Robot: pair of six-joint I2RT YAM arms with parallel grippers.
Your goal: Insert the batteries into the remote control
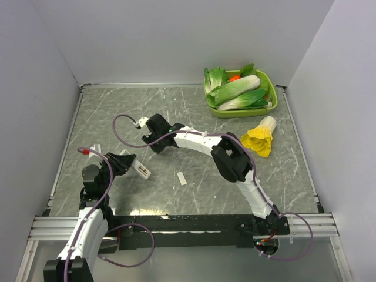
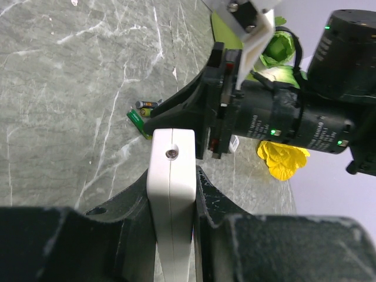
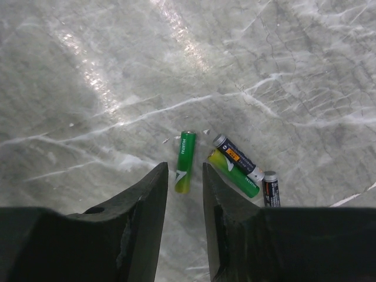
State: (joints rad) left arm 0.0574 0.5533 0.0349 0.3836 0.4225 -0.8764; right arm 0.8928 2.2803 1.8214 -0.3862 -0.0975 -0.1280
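Lying between right pincer tips is a green battery.

left gripper clamps remote control | green battery lying on table beyond

The green battery lies in line with the narrow gap between the fingers of the right gripper. On its left side there is bare table. On its right side the room is tight: a second green battery, a dark battery against it and another dark battery close by (no finger-wide gap there). Ahead of the left gripper, closed on the remote control, the right arm's wrist blocks the way.
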